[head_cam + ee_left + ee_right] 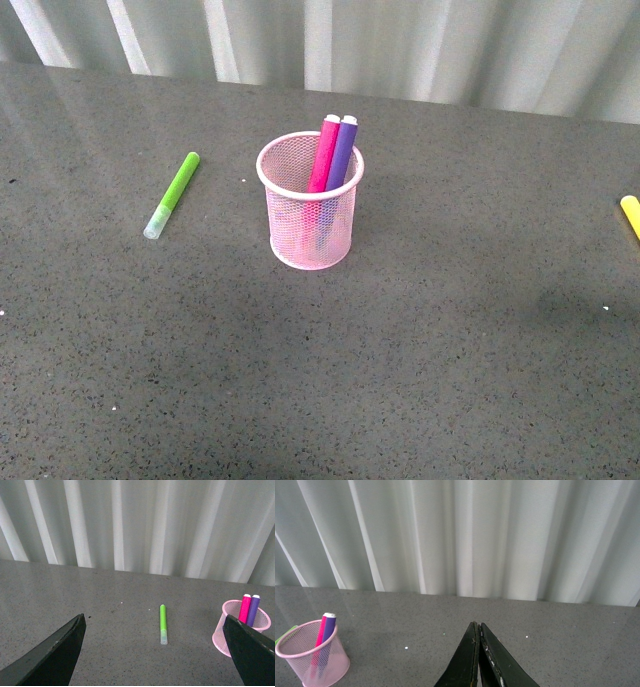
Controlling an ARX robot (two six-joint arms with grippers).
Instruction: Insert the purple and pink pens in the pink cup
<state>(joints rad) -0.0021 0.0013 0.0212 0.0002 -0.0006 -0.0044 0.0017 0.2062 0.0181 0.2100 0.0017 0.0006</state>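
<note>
The pink cup stands upright at the table's middle. The hot pink pen and the purple pen both stand inside it, leaning on its far right rim, tips above the rim. Neither arm shows in the front view. In the left wrist view my left gripper is open and empty, its black fingers wide apart, the cup beside the right finger. In the right wrist view my right gripper is shut and empty, well apart from the cup.
A lime-green marker lies flat on the grey table left of the cup, also in the left wrist view. A yellow marker lies at the right edge. White curtains hang behind the table.
</note>
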